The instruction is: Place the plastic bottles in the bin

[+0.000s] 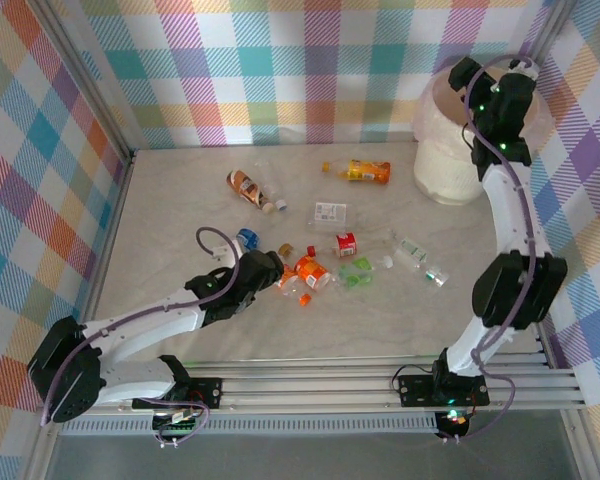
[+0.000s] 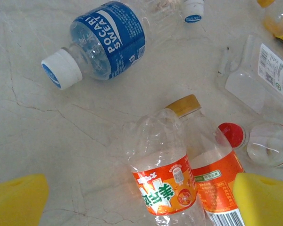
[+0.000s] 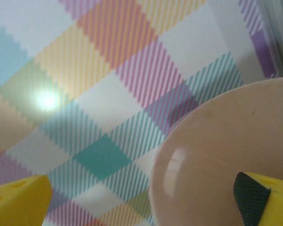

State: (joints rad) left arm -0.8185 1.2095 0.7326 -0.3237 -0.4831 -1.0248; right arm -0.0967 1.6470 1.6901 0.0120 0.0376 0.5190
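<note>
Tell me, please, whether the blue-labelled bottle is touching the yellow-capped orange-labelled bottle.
Apart. The left wrist view shows a plain strip of bare table between the blue-labelled bottle and the yellow-capped orange-labelled bottle.

Crushed plastic bottles [image 1: 310,270] lie scattered on their sides across mid-frame; the cream, bag-lined bin [image 1: 437,165] stands upright at upper right.
</note>
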